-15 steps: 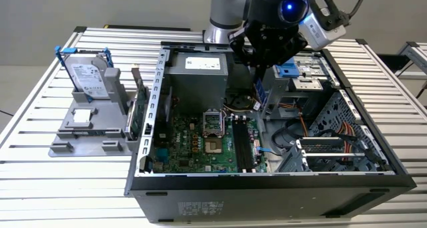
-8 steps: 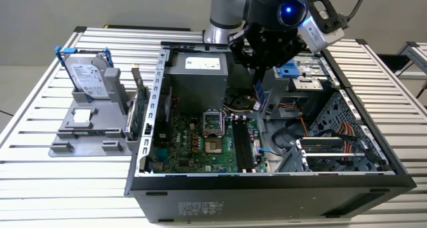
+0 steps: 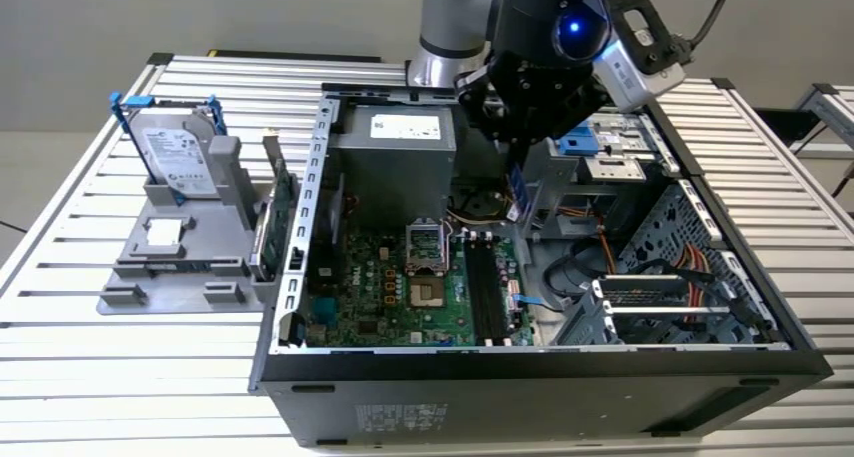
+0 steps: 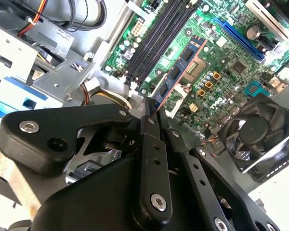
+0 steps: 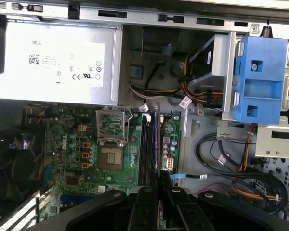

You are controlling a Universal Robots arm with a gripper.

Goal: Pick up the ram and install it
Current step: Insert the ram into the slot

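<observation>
Ram: dark blue board, black chips, orange-edged in the second wrist view. Hand: matte black, silver screws. Motherboard: green, with black slots. Bracket: bright blue. Power supply: grey metal, white label. Case: black. Bench: white, slatted. Fan: black.
</observation>
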